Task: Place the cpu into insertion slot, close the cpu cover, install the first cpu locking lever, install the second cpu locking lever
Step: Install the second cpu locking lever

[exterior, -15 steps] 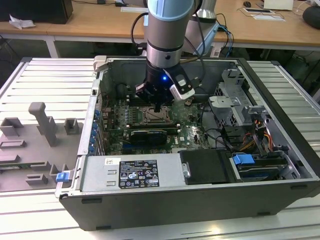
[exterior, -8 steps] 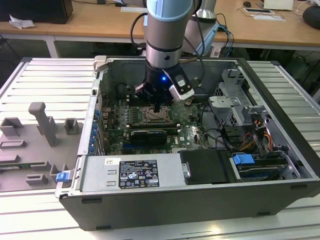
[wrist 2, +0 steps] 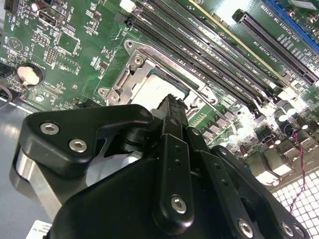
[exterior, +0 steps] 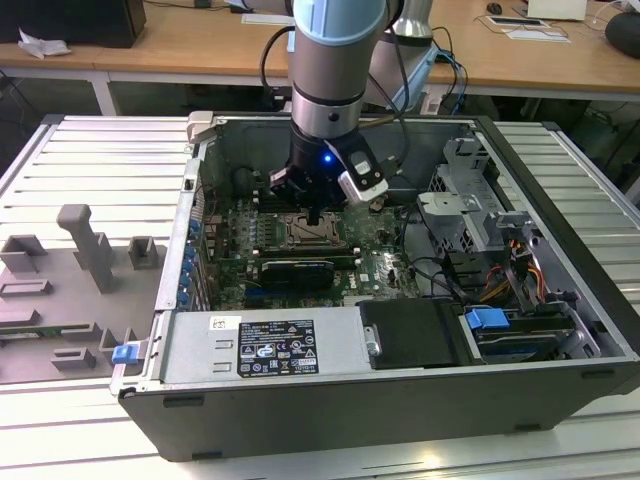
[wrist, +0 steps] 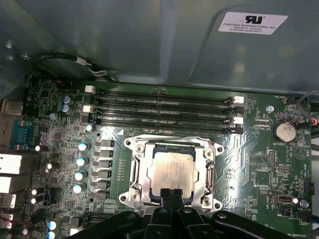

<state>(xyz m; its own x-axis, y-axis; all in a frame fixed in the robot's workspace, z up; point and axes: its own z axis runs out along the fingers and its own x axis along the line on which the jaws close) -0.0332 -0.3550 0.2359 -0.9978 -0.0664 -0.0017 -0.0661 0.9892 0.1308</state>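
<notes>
Hovering gripper fingertips together, at cpu edge, cpu cover down

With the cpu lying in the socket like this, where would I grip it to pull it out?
By two opposite edges, straight from above: the cpu is thin and lies flat. But the cpu cover lies flat around it, over those edges, leaving just the top face bare, so a pinch likely finds nothing until the cover is lifted.
</notes>
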